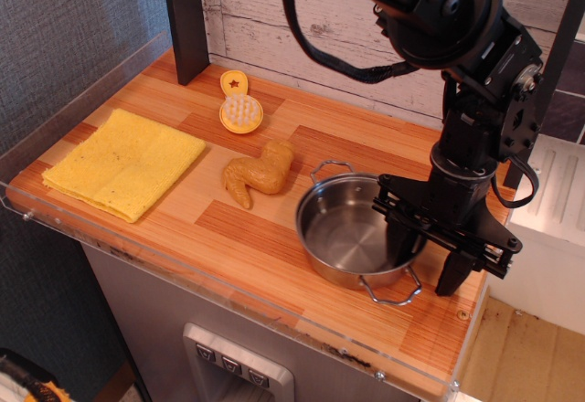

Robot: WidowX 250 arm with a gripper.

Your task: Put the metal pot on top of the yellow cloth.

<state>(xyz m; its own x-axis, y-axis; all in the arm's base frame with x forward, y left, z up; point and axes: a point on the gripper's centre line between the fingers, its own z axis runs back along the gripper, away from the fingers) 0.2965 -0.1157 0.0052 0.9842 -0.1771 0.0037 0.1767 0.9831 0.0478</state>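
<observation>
One black gripper [426, 262] hangs over the right end of the wooden counter [247, 233], its jaws spread wide and straddling the right wall of the metal pot [356, 230]: one finger [399, 242] reaches down inside the bowl against the inner wall, the other finger [452, 272] stands outside, off the rim's right side. The wall sits in the gap, yet the jaws are not closed on it, so nothing is held. Whether the inner finger touches the steel cannot be told.

The pot rests upright on the counter, empty, with its near wire handle [390, 290] just left of and below the jaws and its far handle [331, 170] up and to the left of them. Along the counter's near edge, below the jaws, runs a clear plastic lip [228, 286].

Just left of the pot, farther from the jaws, lies a tan chicken wing [260, 173], close to the pot's rim but apart from it. Beyond that, up and left, sits a small orange-yellow brush [240, 110], bristles up. Farthest to the left of the jaws, well apart from the pot, the yellow cloth [124, 161] lies flat and folded. A whitewashed plank wall [311, 27] stands behind the jaws.
</observation>
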